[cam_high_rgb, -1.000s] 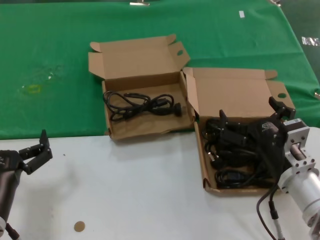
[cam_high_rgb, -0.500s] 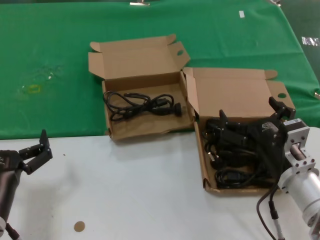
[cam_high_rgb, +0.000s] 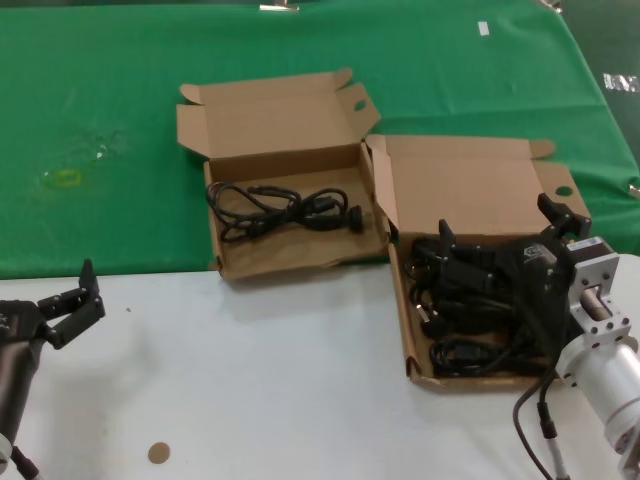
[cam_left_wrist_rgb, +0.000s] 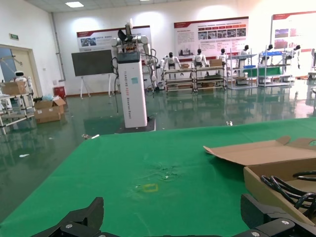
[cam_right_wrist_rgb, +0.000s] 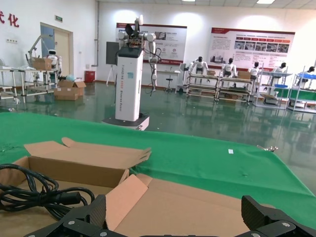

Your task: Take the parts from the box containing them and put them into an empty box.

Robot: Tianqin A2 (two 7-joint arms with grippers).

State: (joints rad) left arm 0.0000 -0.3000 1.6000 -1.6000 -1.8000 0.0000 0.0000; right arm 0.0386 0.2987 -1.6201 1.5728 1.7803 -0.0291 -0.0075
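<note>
The full box (cam_high_rgb: 470,300) sits on the desk (cam_high_rgb: 250,380) at my right, packed with black cables (cam_high_rgb: 465,325). My right pincer (cam_high_rgb: 500,235) hangs released just above them, grasping nothing. To do this well, I judge I should drop onto one bundle and clench at its middle, avoiding tangled neighbours. The other box (cam_high_rgb: 290,215), beside it to the left, already holds one cable (cam_high_rgb: 285,210). Left pincer (cam_high_rgb: 75,300) idles released near the desk edge. Nothing differs from the earlier frames.
</note>
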